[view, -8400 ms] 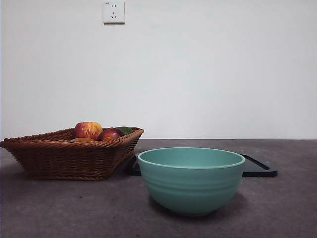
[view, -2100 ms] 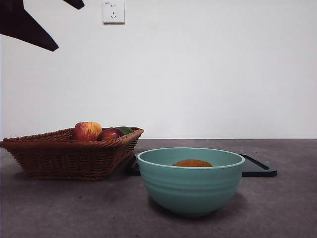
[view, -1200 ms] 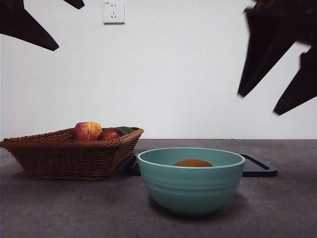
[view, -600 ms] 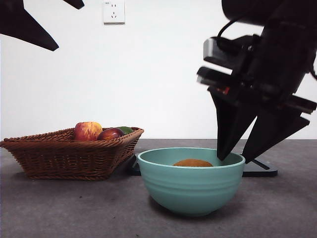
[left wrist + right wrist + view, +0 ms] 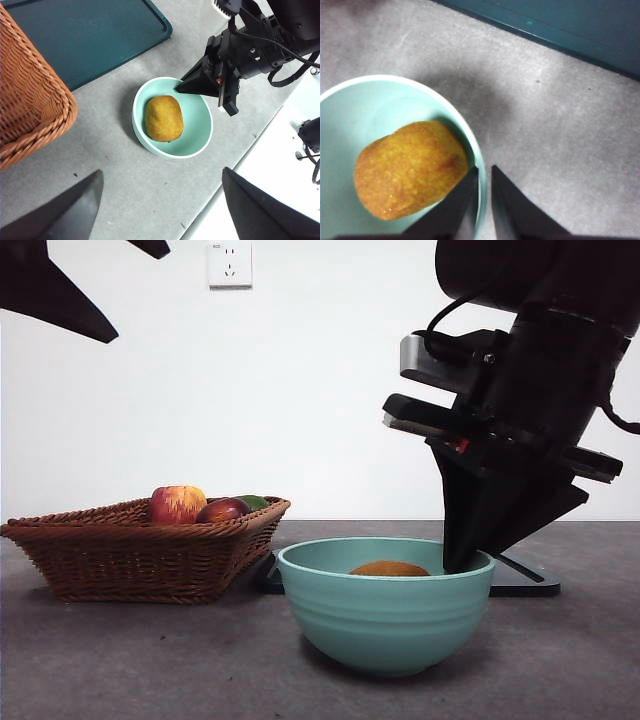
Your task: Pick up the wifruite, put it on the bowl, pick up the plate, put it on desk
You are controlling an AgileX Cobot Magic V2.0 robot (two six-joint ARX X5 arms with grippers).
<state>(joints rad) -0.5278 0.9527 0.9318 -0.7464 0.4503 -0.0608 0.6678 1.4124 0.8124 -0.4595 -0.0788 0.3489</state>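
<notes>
The wifruite (image 5: 388, 568) (image 5: 163, 118) (image 5: 410, 167), a brown-orange oval fruit, lies inside the teal-green bowl (image 5: 385, 620) (image 5: 197, 130) (image 5: 350, 115) on the grey desk (image 5: 150, 660). My right gripper (image 5: 462, 565) (image 5: 179, 90) (image 5: 482, 172) is down at the bowl's right side. One jaw is inside the rim and one outside, shut on the rim and close beside the fruit. High at the upper left, my left gripper (image 5: 135, 298) (image 5: 160, 175) hangs open and holds nothing. A plate is out of view.
A brown wicker basket (image 5: 140, 550) (image 5: 25, 90) with an apple (image 5: 178, 502) and other fruit stands left of the bowl. A dark flat tray (image 5: 520, 582) (image 5: 90, 35) (image 5: 570, 20) lies behind the bowl. The table edge runs near the bowl in the left wrist view.
The fruit came into the bowl. My right arm then dropped in from the upper right to the bowl's right rim, and its spread jaws have come together on it. The left arm also moved, and its gripper opened.
</notes>
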